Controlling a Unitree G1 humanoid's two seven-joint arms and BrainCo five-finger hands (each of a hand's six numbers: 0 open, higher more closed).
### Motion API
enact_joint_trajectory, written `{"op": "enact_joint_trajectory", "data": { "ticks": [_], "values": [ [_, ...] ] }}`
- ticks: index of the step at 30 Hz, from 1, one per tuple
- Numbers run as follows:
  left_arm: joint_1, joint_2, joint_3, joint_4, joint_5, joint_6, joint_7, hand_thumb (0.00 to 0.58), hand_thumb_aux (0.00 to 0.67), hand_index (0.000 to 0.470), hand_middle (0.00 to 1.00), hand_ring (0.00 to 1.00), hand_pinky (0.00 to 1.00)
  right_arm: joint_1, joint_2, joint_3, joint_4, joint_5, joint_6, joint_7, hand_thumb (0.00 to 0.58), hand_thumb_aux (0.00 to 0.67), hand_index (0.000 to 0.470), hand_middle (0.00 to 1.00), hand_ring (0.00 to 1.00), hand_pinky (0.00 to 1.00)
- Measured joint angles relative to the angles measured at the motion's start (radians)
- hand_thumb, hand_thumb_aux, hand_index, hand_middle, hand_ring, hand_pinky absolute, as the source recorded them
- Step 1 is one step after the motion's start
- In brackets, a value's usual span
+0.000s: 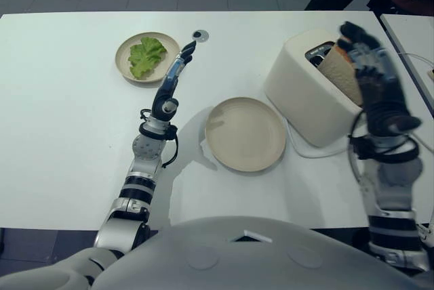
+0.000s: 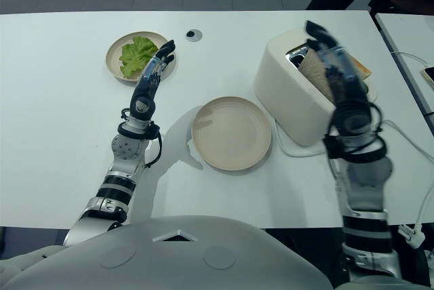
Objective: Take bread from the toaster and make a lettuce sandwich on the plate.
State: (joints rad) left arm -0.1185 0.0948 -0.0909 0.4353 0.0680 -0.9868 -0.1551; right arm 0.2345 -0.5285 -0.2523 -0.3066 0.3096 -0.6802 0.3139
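Note:
A white toaster [image 1: 298, 93] stands at the right of the table. A tan bread slice [image 1: 337, 73] sticks up from its slot, tilted to the right. My right hand [image 1: 371, 76] is beside the slice on the right, fingers open. An empty beige plate [image 1: 245, 134] lies in the middle, left of the toaster. A small plate [image 1: 122, 56] at the back left holds a lettuce leaf [image 1: 146, 56]. My left hand [image 1: 173, 76] hovers at that small plate's right rim, fingers stretched out and holding nothing.
The toaster's white cable [image 1: 305, 152] loops on the table between the toaster and my right forearm. A small dark round cap [image 1: 199, 34] sits in the tabletop to the right of the lettuce plate. Another table [image 1: 413, 39] with a cable stands to the right.

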Motion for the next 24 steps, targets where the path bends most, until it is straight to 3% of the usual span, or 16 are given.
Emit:
{"op": "enact_joint_trajectory", "data": {
  "ticks": [4, 7, 10, 15, 17, 18, 20, 21, 24],
  "values": [
    [-0.001, -0.007, -0.002, 0.016, 0.020, -0.009, 0.012, 0.000, 0.000, 0.000, 0.00, 0.00, 0.00, 0.012, -0.044, -0.191, 0.019, -0.063, 0.016, -0.015, 0.000, 0.000, 0.000, 0.02, 0.02, 0.02],
    [-0.005, -0.019, -0.002, 0.044, 0.034, -0.021, 0.026, 0.000, 0.000, 0.000, 0.00, 0.00, 0.00, -0.023, -0.099, -0.300, 0.149, -0.219, 0.039, -0.047, 0.000, 0.000, 0.000, 0.02, 0.02, 0.02],
    [-0.017, -0.020, 0.000, 0.063, 0.037, -0.031, 0.039, 0.000, 0.000, 0.000, 0.00, 0.00, 0.00, -0.067, -0.179, -0.306, 0.320, -0.398, 0.111, -0.078, 0.000, 0.000, 0.000, 0.02, 0.02, 0.02],
    [-0.020, -0.025, -0.002, 0.075, 0.040, -0.043, 0.045, 0.000, 0.000, 0.000, 0.00, 0.00, 0.00, -0.133, -0.223, -0.231, 0.462, -0.518, 0.150, -0.099, 0.014, 0.008, 0.006, 0.05, 0.05, 0.05],
    [-0.022, -0.028, -0.003, 0.083, 0.047, -0.048, 0.051, 0.000, 0.000, 0.000, 0.00, 0.00, 0.00, -0.197, -0.231, -0.176, 0.531, -0.553, 0.156, -0.110, 0.281, 0.189, 0.133, 0.07, 0.07, 0.07],
    [-0.023, -0.027, -0.002, 0.088, 0.047, -0.049, 0.054, 0.000, 0.000, 0.000, 0.00, 0.00, 0.00, -0.221, -0.232, -0.153, 0.559, -0.563, 0.157, -0.114, 0.452, 0.355, 0.249, 0.08, 0.08, 0.08],
    [-0.027, -0.026, -0.002, 0.095, 0.047, -0.051, 0.057, 0.000, 0.000, 0.000, 0.00, 0.00, 0.00, -0.269, -0.232, -0.101, 0.612, -0.595, 0.155, -0.131, 0.551, 0.520, 0.365, 0.12, 0.12, 0.12],
    [-0.028, -0.026, -0.002, 0.097, 0.049, -0.053, 0.059, 0.000, 0.000, 0.000, 0.00, 0.00, 0.00, -0.293, -0.232, -0.077, 0.636, -0.606, 0.145, -0.142, 0.580, 0.670, 0.470, 0.16, 0.16, 0.16],
    [-0.028, -0.022, -0.002, 0.100, 0.049, -0.053, 0.059, 0.000, 0.000, 0.000, 0.00, 0.00, 0.00, -0.331, -0.233, -0.043, 0.671, -0.626, 0.127, -0.180, 0.580, 0.670, 0.470, 0.25, 0.25, 0.25]
  ]
}}
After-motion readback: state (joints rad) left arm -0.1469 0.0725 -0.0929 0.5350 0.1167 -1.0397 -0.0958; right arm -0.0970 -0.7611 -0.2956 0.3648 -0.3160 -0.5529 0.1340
